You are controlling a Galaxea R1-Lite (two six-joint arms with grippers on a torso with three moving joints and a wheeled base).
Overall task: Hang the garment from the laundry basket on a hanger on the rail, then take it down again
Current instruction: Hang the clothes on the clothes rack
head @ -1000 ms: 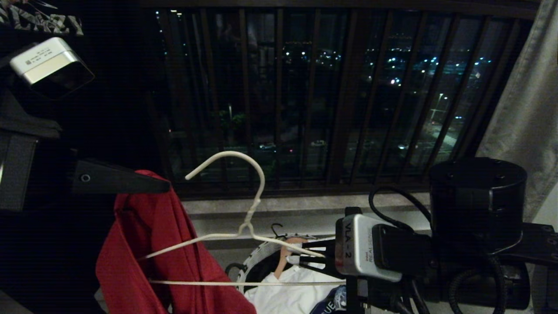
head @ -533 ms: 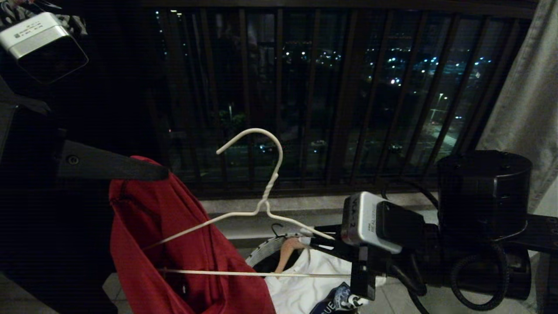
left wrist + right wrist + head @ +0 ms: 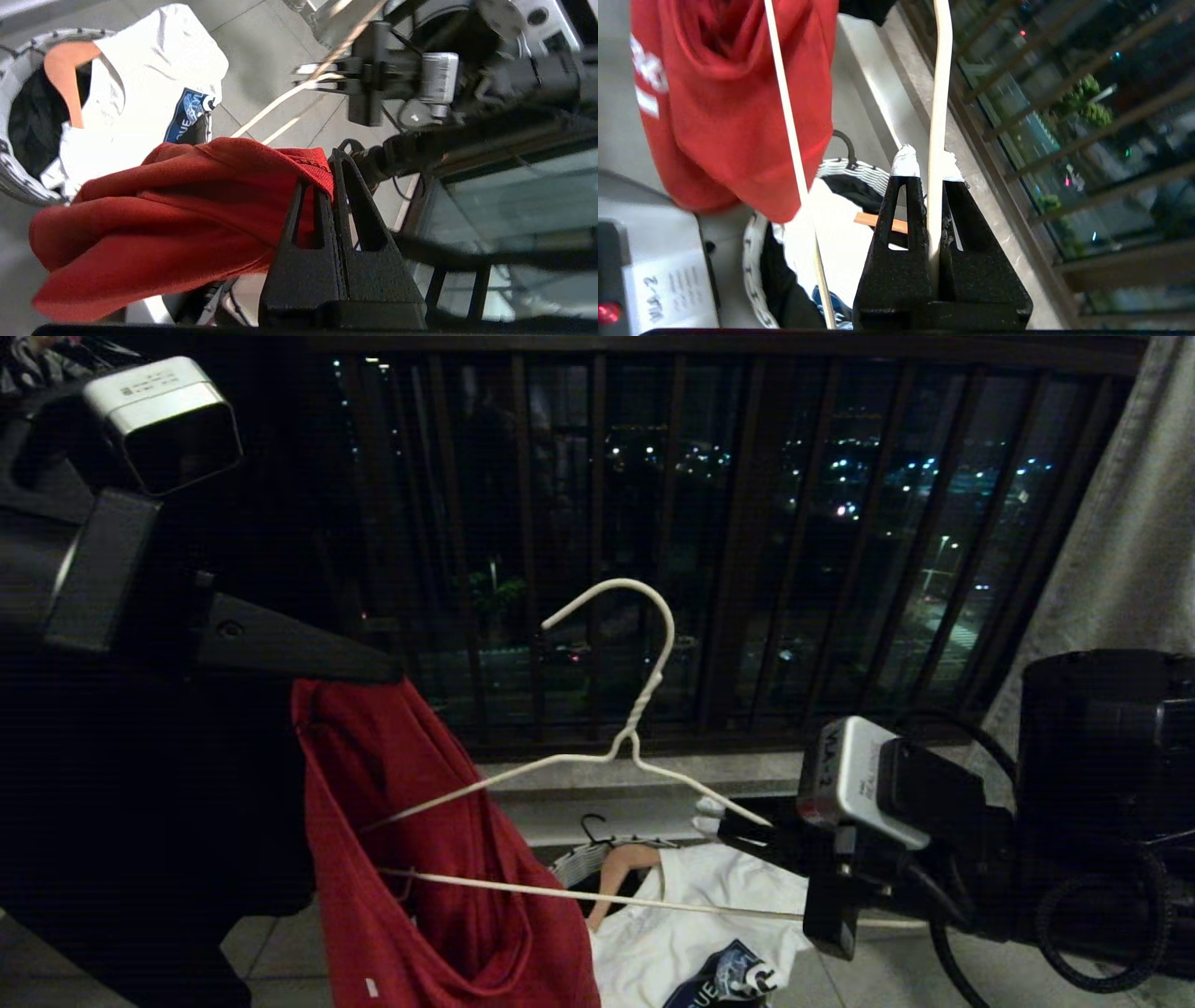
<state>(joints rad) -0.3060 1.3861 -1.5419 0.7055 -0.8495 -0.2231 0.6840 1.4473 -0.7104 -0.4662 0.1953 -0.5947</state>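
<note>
- As both arms have lifted, the right gripper (image 3: 929, 163) clamps the hanger (image 3: 627, 747)'s shoulder.
- Left gripper (image 3: 327, 179) pinches the garment (image 3: 420, 859), part-threaded; rail unseen.

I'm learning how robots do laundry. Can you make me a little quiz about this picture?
1. True or false: the left gripper is shut on the red T-shirt.
2. What does the right gripper hold: A) white wire hanger, B) curtain, C) laundry basket?
3. Which end of the hanger is inside the T-shirt?

Key: 1 true. 2 A. 3 The end away from the right gripper.
</note>
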